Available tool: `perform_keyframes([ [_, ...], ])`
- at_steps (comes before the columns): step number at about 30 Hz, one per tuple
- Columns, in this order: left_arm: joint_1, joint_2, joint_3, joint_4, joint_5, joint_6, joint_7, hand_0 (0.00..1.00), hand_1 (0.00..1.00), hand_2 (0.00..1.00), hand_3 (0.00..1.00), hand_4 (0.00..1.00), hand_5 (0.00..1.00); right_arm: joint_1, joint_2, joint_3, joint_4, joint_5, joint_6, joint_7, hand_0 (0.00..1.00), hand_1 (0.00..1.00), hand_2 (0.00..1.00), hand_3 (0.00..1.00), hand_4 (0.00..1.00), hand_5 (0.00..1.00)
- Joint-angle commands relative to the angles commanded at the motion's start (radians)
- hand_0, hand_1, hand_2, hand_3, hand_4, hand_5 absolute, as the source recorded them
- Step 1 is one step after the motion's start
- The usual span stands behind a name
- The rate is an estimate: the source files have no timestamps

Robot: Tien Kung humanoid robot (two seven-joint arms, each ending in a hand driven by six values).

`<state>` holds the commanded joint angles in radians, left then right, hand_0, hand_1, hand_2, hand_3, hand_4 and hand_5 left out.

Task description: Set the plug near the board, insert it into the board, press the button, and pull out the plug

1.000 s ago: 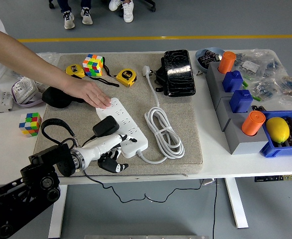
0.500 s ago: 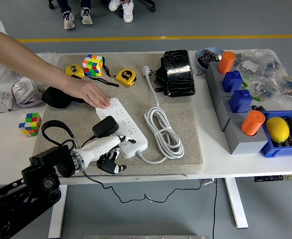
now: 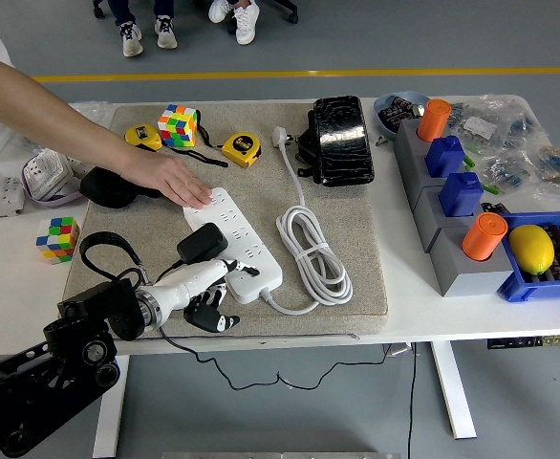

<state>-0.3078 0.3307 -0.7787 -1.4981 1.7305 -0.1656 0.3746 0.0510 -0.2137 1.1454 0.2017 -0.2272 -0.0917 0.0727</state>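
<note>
Left hand (image 3: 208, 292) at near end of power strip (image 3: 237, 236), fingers curled, empty. Plug (image 3: 203, 243) seated. Person's hand (image 3: 177, 179) steadies strip. Step: button press or pull-out; next needs a firm grasp.

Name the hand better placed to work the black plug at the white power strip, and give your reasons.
Left. The white left hand lies at the white power strip's near end, beside the black plug. No right hand is in view. A person's hand steadies the strip's far end.

The plug (image 3: 203, 243) sits on the board (image 3: 234, 242), seemingly inserted; coiled cable (image 3: 314, 251) lies right of it.
</note>
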Motion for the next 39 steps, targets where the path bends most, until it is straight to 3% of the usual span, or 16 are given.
perform_keyframes([
  [4,0.010,0.009,-0.028,-0.046,-0.060,0.003,-0.029,0.053,0.083,0.151,0.831,0.750,0.002,-0.002,0.000,-0.003,-0.001,0.003,0.000,0.000,0.479,0.581,0.530,0.508,0.848,0.351],
  [10,0.023,0.021,-0.074,-0.099,-0.219,0.006,-0.071,0.053,0.084,0.152,0.803,0.734,0.002,-0.002,0.001,-0.003,-0.001,0.002,0.000,0.000,0.478,0.581,0.531,0.508,0.848,0.350],
  [11,0.025,0.021,-0.083,-0.096,-0.249,0.018,-0.093,0.055,0.087,0.157,0.725,0.605,0.002,-0.001,0.001,-0.004,-0.001,0.001,0.000,0.000,0.476,0.581,0.530,0.509,0.849,0.349],
  [13,0.028,0.021,-0.091,-0.085,-0.295,0.037,-0.133,0.055,0.087,0.157,0.725,0.605,0.002,0.000,0.001,-0.003,0.000,0.001,0.000,0.000,0.476,0.581,0.530,0.509,0.849,0.349],
  [16,0.031,0.020,-0.090,-0.049,-0.385,0.116,-0.231,0.055,0.087,0.157,0.725,0.605,0.002,0.001,0.001,-0.002,0.000,0.001,0.000,0.000,0.476,0.581,0.530,0.509,0.849,0.349],
  [17,0.032,0.019,-0.087,-0.039,-0.415,0.144,-0.263,0.128,0.103,0.219,0.591,0.829,0.137,0.001,0.001,-0.002,-0.001,0.001,0.000,0.000,0.477,0.582,0.531,0.508,0.848,0.349],
  [18,0.032,0.019,-0.086,-0.034,-0.435,0.161,-0.284,0.128,0.103,0.219,0.591,0.829,0.137,0.001,0.001,-0.002,-0.001,0.002,-0.001,0.000,0.477,0.582,0.531,0.508,0.848,0.349],
  [22,0.033,0.009,-0.069,0.025,-0.600,0.308,-0.438,0.128,0.103,0.219,0.591,0.829,0.137,0.000,0.001,-0.004,-0.001,0.004,0.000,-0.001,0.477,0.582,0.531,0.508,0.848,0.349],
  [23,0.034,0.007,-0.067,0.037,-0.639,0.334,-0.472,0.220,0.250,0.346,0.508,0.887,0.247,0.000,0.002,-0.004,-0.001,0.004,-0.001,0.000,0.477,0.582,0.531,0.509,0.849,0.349],
  [24,0.034,0.006,-0.066,0.046,-0.684,0.354,-0.503,0.220,0.250,0.346,0.508,0.887,0.247,0.000,0.002,-0.005,-0.001,0.004,-0.001,0.000,0.477,0.582,0.531,0.509,0.849,0.349],
  [28,0.036,0.001,-0.062,0.077,-0.826,0.394,-0.592,0.220,0.250,0.346,0.508,0.887,0.247,0.000,0.002,-0.004,-0.001,0.003,-0.001,0.000,0.477,0.582,0.531,0.509,0.849,0.349],
  [29,0.037,0.000,-0.061,0.083,-0.852,0.403,-0.616,0.334,0.433,0.470,0.494,0.900,0.290,0.000,0.002,-0.004,-0.001,0.003,-0.001,0.000,0.477,0.582,0.531,0.508,0.849,0.349],
  [33,0.039,-0.007,-0.065,0.104,-0.949,0.427,-0.705,0.334,0.433,0.470,0.494,0.900,0.290,-0.001,0.002,-0.005,-0.001,0.003,-0.001,-0.001,0.477,0.582,0.531,0.508,0.849,0.349],
  [34,0.038,-0.008,-0.065,0.107,-0.964,0.431,-0.718,0.334,0.433,0.470,0.494,0.900,0.290,-0.001,0.002,-0.005,-0.001,0.004,-0.001,0.000,0.477,0.582,0.531,0.508,0.849,0.349],
  [35,0.038,-0.009,-0.066,0.111,-0.978,0.434,-0.729,0.425,0.541,0.529,0.536,0.906,0.319,0.000,0.003,-0.005,-0.001,0.005,-0.001,-0.001,0.477,0.582,0.530,0.508,0.848,0.350],
  [39,0.037,-0.012,-0.072,0.124,-1.013,0.439,-0.757,0.425,0.541,0.529,0.536,0.906,0.319,0.000,0.003,-0.003,0.000,0.003,-0.001,0.000,0.477,0.582,0.530,0.508,0.848,0.350],
])
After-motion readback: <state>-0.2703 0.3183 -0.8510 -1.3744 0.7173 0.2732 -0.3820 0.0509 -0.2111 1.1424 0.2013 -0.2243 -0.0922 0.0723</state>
